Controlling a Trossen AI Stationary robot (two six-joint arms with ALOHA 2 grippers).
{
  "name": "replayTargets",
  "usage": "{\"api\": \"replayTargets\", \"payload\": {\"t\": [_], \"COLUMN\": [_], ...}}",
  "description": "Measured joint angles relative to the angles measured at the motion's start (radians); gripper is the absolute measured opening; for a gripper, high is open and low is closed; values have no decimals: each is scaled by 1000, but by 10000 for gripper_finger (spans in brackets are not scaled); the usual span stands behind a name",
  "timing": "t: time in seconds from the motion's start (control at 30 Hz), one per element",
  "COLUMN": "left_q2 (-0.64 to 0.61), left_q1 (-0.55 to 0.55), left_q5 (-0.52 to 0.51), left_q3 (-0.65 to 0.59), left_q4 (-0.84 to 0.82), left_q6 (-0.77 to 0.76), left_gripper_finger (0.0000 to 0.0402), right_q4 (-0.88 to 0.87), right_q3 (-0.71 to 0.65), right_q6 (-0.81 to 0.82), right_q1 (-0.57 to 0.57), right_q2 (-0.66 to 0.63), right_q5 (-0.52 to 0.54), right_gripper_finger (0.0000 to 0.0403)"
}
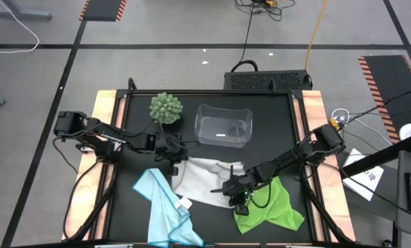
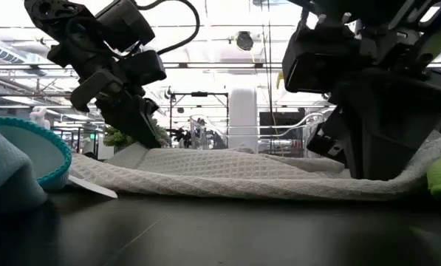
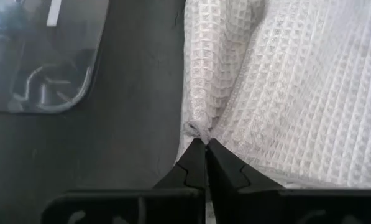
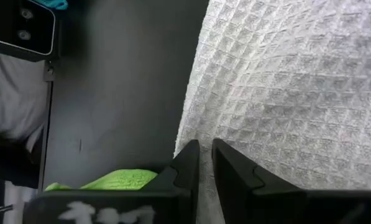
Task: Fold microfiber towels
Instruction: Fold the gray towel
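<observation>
Nearest the front edge, the light blue towel (image 1: 165,210) is spread at the left and the lime green towel (image 1: 268,207) at the right. Between them lies the white towel (image 1: 204,178), with the right gripper slightly open at its near right corner, and pinched at its far left corner by the left gripper (image 1: 175,165), fingers closed. Farther back stand a clear bin (image 1: 223,125) and a spiky plant (image 1: 166,107).
</observation>
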Motion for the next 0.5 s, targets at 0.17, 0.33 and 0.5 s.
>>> {"api": "replayTargets", "payload": {"t": [0.17,0.33,0.5], "left_q2": [0,0,-28], "left_q1": [0,-5,-17], "left_q5": [0,10,16], "left_q3": [0,0,0], "left_q4": [-3,30,55], "left_q6": [-12,-2,8], "left_gripper_finger": [29,70,118], "right_q4": [19,71,77], "right_q3": [-1,-2,-2], "right_q6": [-49,-79,-86], "right_q1": [-4,-13,-18], "right_q2": [0,1,1], "right_q5": [26,27,27], "right_gripper_finger": [38,38,38]}}
